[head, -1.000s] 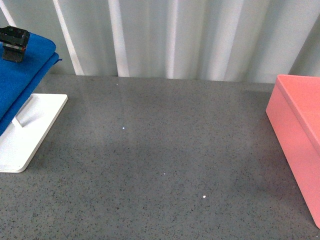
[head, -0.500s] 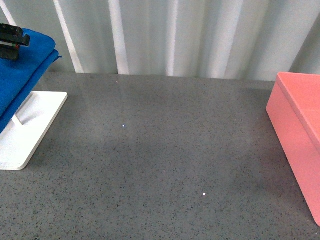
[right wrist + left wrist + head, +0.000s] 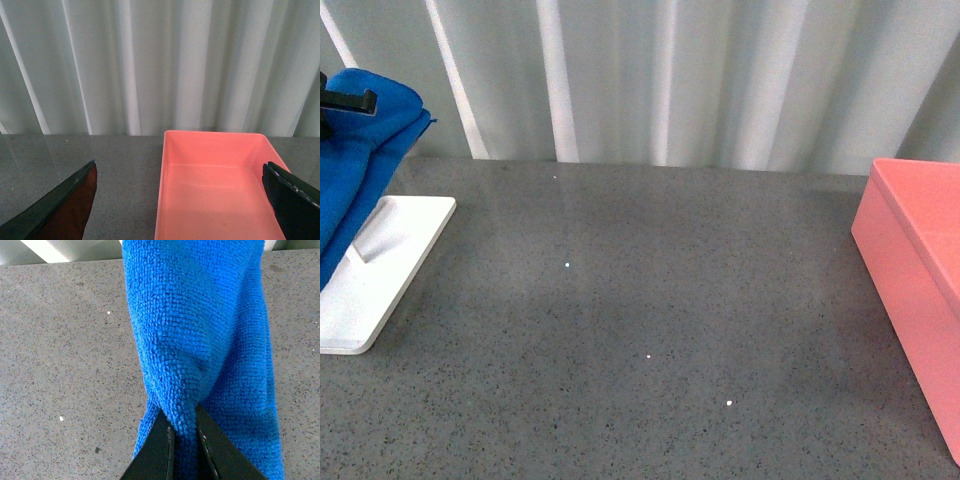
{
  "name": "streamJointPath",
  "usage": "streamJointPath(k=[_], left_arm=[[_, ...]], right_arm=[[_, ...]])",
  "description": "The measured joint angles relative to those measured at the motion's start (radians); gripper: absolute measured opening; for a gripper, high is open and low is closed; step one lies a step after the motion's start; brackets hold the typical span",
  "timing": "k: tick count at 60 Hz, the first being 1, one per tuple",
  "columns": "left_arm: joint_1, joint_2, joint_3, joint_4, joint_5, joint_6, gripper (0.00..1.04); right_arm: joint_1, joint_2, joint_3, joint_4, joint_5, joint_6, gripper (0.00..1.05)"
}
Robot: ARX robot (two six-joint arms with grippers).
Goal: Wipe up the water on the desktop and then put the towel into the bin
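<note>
Desktop (image 3: pixel 640 300) spans between towel (image 3: pixel 365 150) left, bin (image 3: pixel 910 260) right.

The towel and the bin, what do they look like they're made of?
The towel looks like microfibre cloth: dense fuzzy loops, matte bright blue. The bin seems to be moulded plastic: smooth, even salmon-pink walls with a soft sheen, though that is only a guess from the look.

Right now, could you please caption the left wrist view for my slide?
Left gripper shut on the blue towel, with the speckled grey desktop behind.

Lab-style bench: speckled desktop (image 3: pixel 650 300), white curtain (image 3: pixel 670 80)
</note>
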Motion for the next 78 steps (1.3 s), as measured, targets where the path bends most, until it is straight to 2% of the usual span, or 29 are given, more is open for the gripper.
streamJointPath(k=[18,29,34,43,52,60,72,74,76,78], left_arm=[[-0.04,-0.177,-0.074,0.038,0.139,-0.058,0.05],[-0.152,-0.311,-0.18,0.228,0.301,-0.223,0.05],[-0.259,-0.372,-0.261,0.374,0.37,-0.369,0.05],[-0.434,-0.406,-0.326,0.463,0.37,-0.538,0.05],[-0.554,-0.408,-0.351,0.509,0.348,-0.616,0.05],[-0.604,-0.41,-0.36,0.506,0.3,-0.616,0.05],[-0.607,-0.41,-0.362,0.505,0.291,-0.616,0.05],[-0.606,-0.41,-0.362,0.505,0.29,-0.616,0.05],[-0.605,-0.41,-0.362,0.505,0.29,-0.616,0.05],[-0.605,-0.41,-0.362,0.505,0.289,-0.616,0.05]], right_arm=[[0.0,0.0,0.0,0.0,0.0,0.0,0.98],[0.0,0.0,0.0,0.0,0.0,0.0,0.98],[0.0,0.0,0.0,0.0,0.0,0.0,0.98],[0.0,0.0,0.0,0.0,0.0,0.0,0.98],[0.0,0.0,0.0,0.0,0.0,0.0,0.98],[0.0,0.0,0.0,0.0,0.0,0.0,0.98],[0.0,0.002,0.0,-0.002,-0.004,0.003,0.98],[-0.014,0.027,0.018,-0.054,-0.061,0.023,0.98],[-0.029,0.112,0.059,-0.127,-0.167,0.055,0.98],[-0.031,0.201,0.08,-0.121,-0.246,0.071,0.98]])
